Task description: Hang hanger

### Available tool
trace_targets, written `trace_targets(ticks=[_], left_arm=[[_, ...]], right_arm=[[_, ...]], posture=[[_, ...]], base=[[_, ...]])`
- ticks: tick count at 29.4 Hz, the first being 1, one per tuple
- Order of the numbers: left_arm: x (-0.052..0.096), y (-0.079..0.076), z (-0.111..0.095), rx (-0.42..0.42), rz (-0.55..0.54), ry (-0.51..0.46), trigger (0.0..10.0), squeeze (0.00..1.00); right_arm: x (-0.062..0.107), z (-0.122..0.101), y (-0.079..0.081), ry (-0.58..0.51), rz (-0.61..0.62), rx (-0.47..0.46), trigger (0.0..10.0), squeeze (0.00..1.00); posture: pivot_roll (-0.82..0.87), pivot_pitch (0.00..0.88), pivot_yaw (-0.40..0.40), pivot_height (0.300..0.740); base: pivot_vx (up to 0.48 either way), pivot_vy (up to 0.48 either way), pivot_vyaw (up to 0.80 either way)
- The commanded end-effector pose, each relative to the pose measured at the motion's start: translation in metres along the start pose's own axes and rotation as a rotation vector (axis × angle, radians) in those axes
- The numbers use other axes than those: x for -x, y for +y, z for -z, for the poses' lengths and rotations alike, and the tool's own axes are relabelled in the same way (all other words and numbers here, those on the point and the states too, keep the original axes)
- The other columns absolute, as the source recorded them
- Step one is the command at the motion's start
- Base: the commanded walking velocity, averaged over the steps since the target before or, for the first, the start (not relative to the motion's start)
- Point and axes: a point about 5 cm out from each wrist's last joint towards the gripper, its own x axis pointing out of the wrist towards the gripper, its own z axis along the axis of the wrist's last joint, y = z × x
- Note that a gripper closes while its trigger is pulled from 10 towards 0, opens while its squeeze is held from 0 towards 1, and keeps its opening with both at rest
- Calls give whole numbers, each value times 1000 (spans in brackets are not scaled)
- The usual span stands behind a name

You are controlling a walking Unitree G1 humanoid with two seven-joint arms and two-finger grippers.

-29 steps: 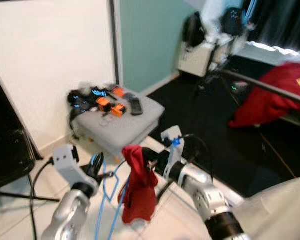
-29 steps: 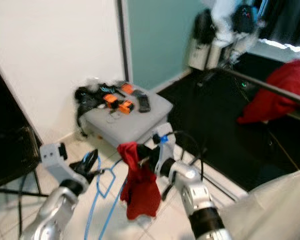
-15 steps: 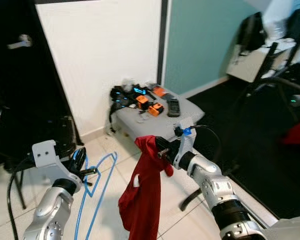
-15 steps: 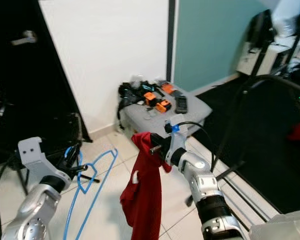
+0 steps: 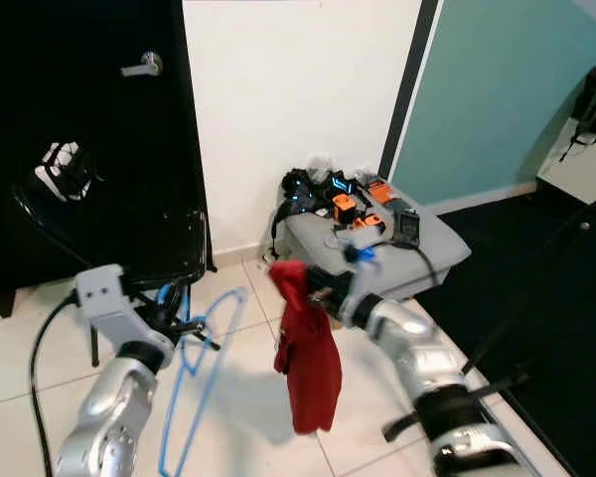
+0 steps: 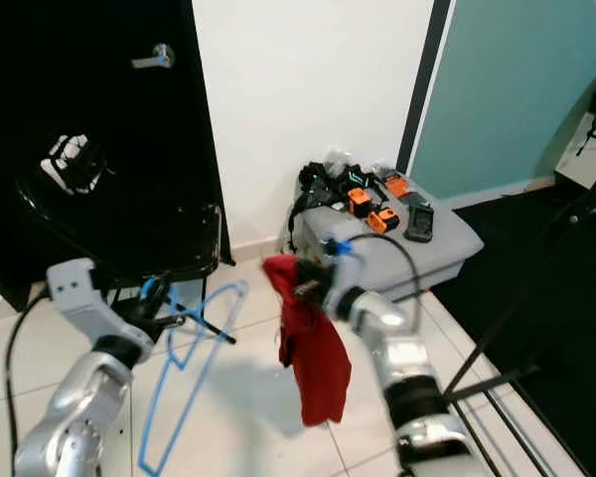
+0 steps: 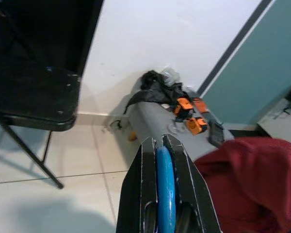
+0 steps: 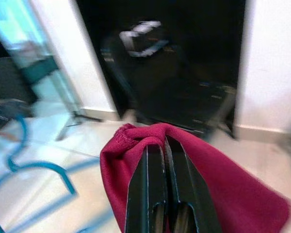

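- Swinging round since a second ago, the head camera has brought a black door [image 5: 99, 129] into the upper left of the frame and carried the grey ottoman [image 5: 432, 253] from left of centre to right of centre; the rail and red bedding that sat at the right edge are gone from the picture.
- Both arms kept their loads through the turn.
- Left gripper [image 5: 179, 323], low at the left, has its fingers clamped narrow on the blue hanger [image 6: 184, 383], whose wire runs between them in the left wrist view [image 7: 165, 194]; the frame dangles toward the tiled floor [image 5: 30, 358].
- Right gripper [image 6: 313, 288], at centre, pinches the top of the red garment [image 5: 310, 373], fingers closed on a fold of cloth [image 8: 150, 141]; the rest hangs free below.
- Hanger and garment are near each other but apart.
- To do this step well, I judge the robot should steady itself before joining the two, keep the hanger's hook upward, and hold the cloth clear of the floor so it does not drag or snag.
- No rail or hook to hang on can be made out here.
- Nothing that holds contents is in use; the ottoman only bears a loose pile of orange and black gadgets [image 5: 353, 204] and dark straps [image 6: 323, 184] on its top.
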Motion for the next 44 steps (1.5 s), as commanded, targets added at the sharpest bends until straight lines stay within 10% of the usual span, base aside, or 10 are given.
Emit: trace_targets(ticks=[1,22,29,44], left_arm=[[-6,-4,4,-8,7,11,10000,0],[-10,-8,-3,73,42,14,10000,0],[-15,-7,-5,-75,28,21,10000,0],[-12,-29,-18,-88,26,-52,10000,0]], right_arm=[[-11,-6,12,-18,-63,28,10000,0],[-31,-19,58,-69,-236,-65,10000,0],[-44,-9,61,-15,-224,-48,10000,0],[-36,-5,36,-15,-77,-157,10000,0]], posture=[[-14,0,-54,740],[-35,49,8,740],[2,42,-23,740],[-17,78,-52,740]], base=[[0,0,794],[0,0,794],[0,0,794],[144,0,365]])
